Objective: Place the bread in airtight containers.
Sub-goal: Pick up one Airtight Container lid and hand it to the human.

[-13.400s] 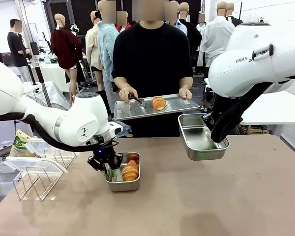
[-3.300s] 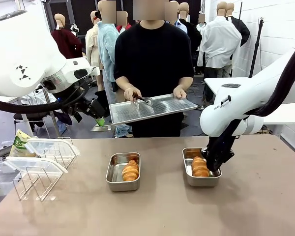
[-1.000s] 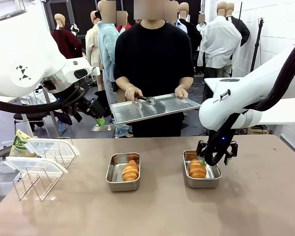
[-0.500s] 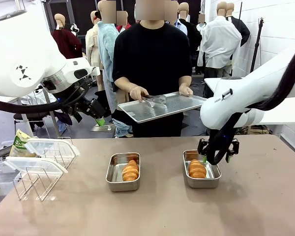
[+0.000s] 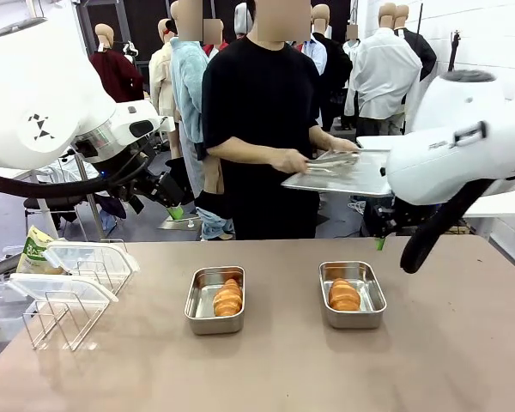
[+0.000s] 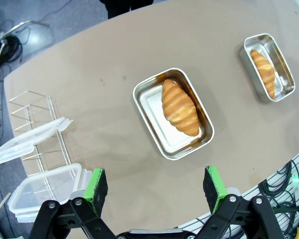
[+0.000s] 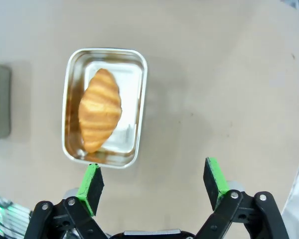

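The brown table (image 5: 266, 369) carries everything. Beyond its far edge, at 1 o'clock in the front view, a person (image 5: 257, 129) holds a flat metal tray (image 5: 339, 172) clear of the table. At 8 o'clock stands a wire rack (image 5: 69, 309) with clear lids (image 5: 86, 257) resting on and beside it. Two open steel tins sit well apart near the middle: the left tin (image 5: 196, 296) at 7 o'clock and the right tin (image 5: 373, 296) at 5 o'clock. Each holds one bread, the left roll (image 5: 227, 300) and the right roll (image 5: 343, 294), lying lengthwise toward the person. The left wrist view looks down on both tins and the rack, which the right wrist view does not take in. In it the left gripper (image 6: 154, 184) hangs high with jaws spread and nothing between them, the left tin at 12 o'clock of the gap and the right tin at 2 o'clock. The right gripper (image 7: 152, 181) is likewise released, high above the table. The right tin lies at 11 o'clock of its gap, its roll tilted slightly, and a sliver of the left tin shows at 9 o'clock.
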### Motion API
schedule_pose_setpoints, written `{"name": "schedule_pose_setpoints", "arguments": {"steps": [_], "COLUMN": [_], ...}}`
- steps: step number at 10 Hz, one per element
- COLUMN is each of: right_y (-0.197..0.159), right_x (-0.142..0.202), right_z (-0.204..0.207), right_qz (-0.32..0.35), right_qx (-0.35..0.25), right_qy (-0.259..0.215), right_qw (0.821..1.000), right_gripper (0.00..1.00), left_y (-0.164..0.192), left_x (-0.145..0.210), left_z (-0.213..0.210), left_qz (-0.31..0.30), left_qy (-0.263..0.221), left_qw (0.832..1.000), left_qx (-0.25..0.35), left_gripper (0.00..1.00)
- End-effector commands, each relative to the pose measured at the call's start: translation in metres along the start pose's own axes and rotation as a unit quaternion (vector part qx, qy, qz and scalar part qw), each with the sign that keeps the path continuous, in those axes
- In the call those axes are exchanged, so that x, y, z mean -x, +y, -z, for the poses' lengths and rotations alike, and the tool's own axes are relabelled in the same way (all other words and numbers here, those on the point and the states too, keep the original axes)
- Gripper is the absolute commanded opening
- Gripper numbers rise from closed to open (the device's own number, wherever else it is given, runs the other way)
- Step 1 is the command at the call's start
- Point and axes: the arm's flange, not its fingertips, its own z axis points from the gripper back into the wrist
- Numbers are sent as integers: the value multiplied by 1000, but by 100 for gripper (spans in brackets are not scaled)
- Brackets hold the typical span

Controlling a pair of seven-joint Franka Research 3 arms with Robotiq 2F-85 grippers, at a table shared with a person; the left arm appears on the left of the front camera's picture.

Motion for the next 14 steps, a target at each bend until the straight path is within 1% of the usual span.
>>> {"name": "schedule_pose_setpoints", "arguments": {"steps": [1, 2, 4, 5, 6, 7, 14], "right_y": [-11, -12, -13, -13, -11, -11, -11], "right_x": [26, 31, 35, 34, 30, 31, 31], "right_z": [-23, -34, -43, -41, -37, -54, -54], "right_qz": [-59, -73, -81, -80, -79, -76, -76], "right_qx": [-41, -41, -49, -49, -56, -29, -29], "right_qy": [-41, -62, -85, -84, -72, -76, -76], "right_qw": [997, 995, 992, 992, 993, 994, 994], "right_gripper": [100, 100, 100, 100, 100, 100, 100], "left_y": [1, 1, 1, 1, 1, 1, 1], "left_x": [0, 0, 0, 0, 0, 0, 0], "left_z": [0, 0, 0, 0, 0, 0, 0], "left_qz": [0, 0, 0, 0, 0, 0, 0], "left_qy": [1, 1, 1, 1, 1, 1, 1], "left_qw": [1000, 1000, 1000, 1000, 1000, 1000, 1000], "left_qx": [-1, -1, -1, -1, -1, -1, -1], "left_gripper": [100, 100, 100, 100, 100, 100, 100]}}
